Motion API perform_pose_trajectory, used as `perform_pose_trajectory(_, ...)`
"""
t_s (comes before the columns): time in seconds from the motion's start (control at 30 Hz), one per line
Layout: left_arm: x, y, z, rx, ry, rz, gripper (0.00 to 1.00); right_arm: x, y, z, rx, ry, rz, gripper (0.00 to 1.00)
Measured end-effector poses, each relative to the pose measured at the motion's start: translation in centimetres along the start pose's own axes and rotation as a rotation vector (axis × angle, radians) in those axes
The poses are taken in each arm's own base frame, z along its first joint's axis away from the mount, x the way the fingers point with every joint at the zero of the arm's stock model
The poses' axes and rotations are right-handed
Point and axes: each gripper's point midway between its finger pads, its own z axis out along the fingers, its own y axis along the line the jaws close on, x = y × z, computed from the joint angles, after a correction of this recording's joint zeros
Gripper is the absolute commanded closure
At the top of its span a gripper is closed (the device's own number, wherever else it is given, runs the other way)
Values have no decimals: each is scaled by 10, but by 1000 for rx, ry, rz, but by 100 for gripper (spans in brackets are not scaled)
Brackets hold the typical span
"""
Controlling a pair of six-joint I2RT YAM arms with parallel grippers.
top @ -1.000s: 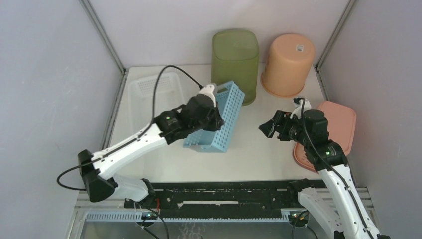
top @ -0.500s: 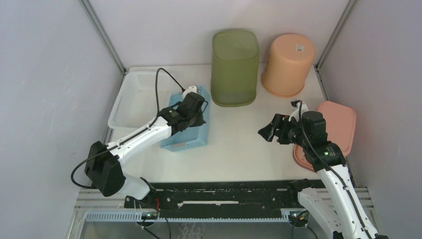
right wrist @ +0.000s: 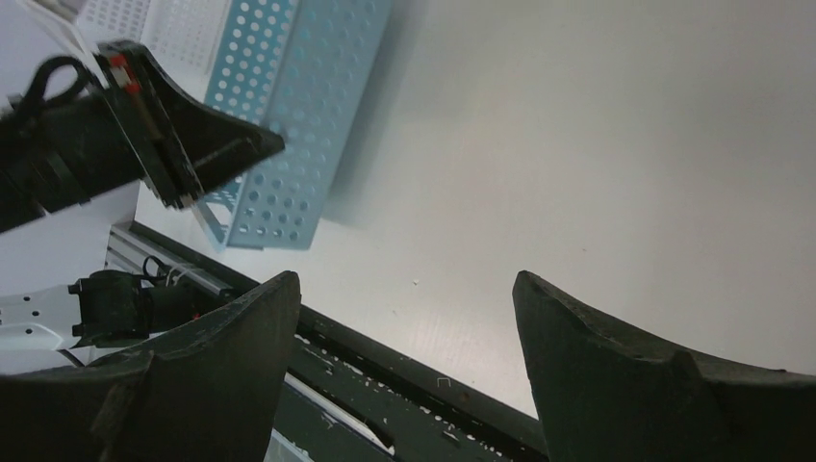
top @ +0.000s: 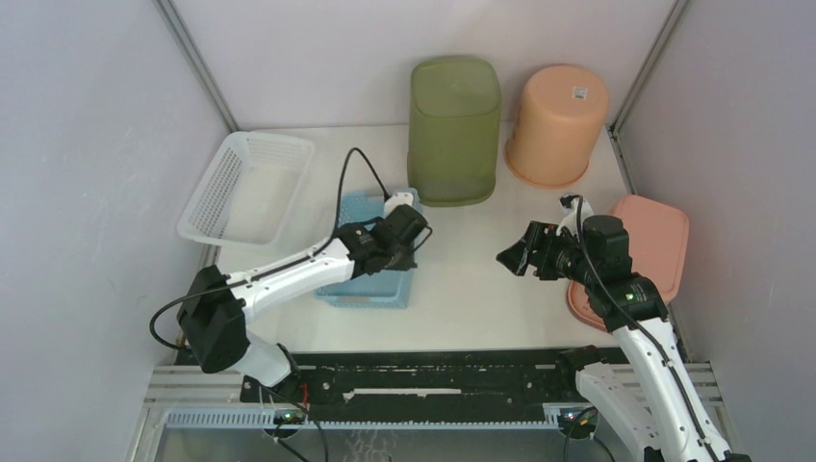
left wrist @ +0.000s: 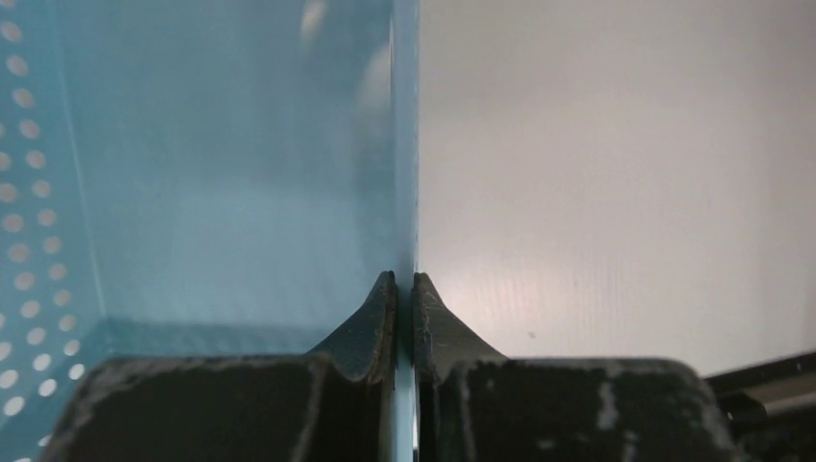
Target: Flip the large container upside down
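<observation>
Pinching a side wall of the blue perforated basket [top: 366, 289], your left gripper [left wrist: 404, 279] is clamped thin on it. That basket sits mouth-up, near and left of centre, so the flip looks undone. Your right gripper [right wrist: 404, 289] hangs wide and empty. The white basket [top: 289, 146], green bin [top: 454, 130], orange bucket [top: 558, 120] and pink lid [top: 664, 231] stand apart from it.

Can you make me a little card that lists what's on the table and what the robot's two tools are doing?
Left tool: shut on one wall of the blue perforated plastic basket
Right tool: open, holding nothing, above the white table
Blue basket: on the table, looks open side up
Back: green plastic bin and peach round plastic bucket, both upside down
Left: white mesh plastic basket
Right: pink flat plastic lid
</observation>
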Motion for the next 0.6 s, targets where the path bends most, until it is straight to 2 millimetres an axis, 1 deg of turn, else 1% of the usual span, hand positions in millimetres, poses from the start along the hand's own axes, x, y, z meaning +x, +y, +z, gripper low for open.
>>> perform_pose_trajectory(0.03,10,-7,-2,9,14,12,87,0,0,0,-3,1,0,11)
perform_pose_trajectory(0.1,24,-15,-5,17,28,20,73,1,2,-1,-8,1,-2,11)
perform_pose_trajectory(0.2,46,-15,-3,5,55,19,51,1,3,-1,-16,3,-5,11)
perform_pose_trajectory(0.27,59,-14,-1,-7,73,23,46,2,4,-1,-17,6,-5,11)
perform_pose_trajectory(0.33,65,-16,2,-12,81,32,40,2,3,0,-17,12,-4,11)
perform_pose_trajectory(0.43,74,-21,15,-22,97,56,33,4,3,2,-18,23,-2,11)
perform_pose_trajectory(0.53,87,-19,30,-52,128,89,30,5,3,3,-18,29,-1,11)
perform_pose_trajectory(0.6,94,-18,39,-69,144,106,30,5,3,2,-18,27,-2,11)
